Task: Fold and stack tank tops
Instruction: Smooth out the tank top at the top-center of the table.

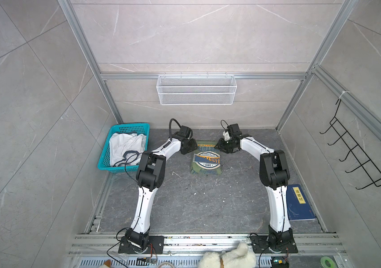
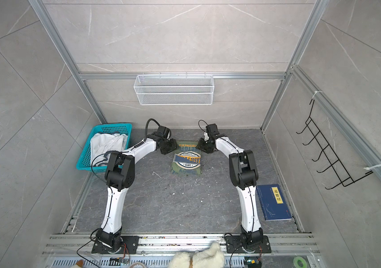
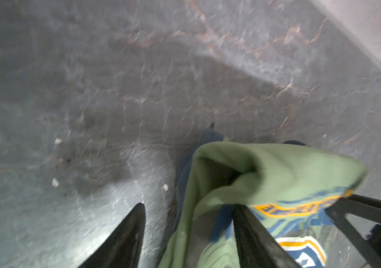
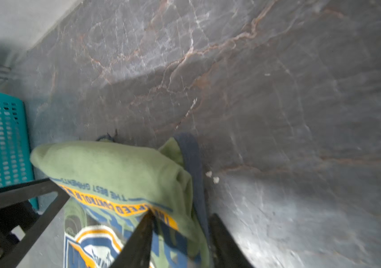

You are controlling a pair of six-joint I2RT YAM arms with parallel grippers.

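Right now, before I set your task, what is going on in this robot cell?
Two robot arms are folding the olive tank top on the table. The left arm and right arm reach to its far corners, where the cloth is raised. The right jaws seem to pinch the trimmed edge; the left jaws stand apart. The white tank top lies crumpled in the teal basket.

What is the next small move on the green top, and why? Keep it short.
Probably close both grippers firmly on the far edge of the green tank top. The left gripper straddles that edge, jaws apart, bare table beside the cloth; the right gripper has cloth bunched between its jaws, grip unclear. A fold needs a sure hold first.
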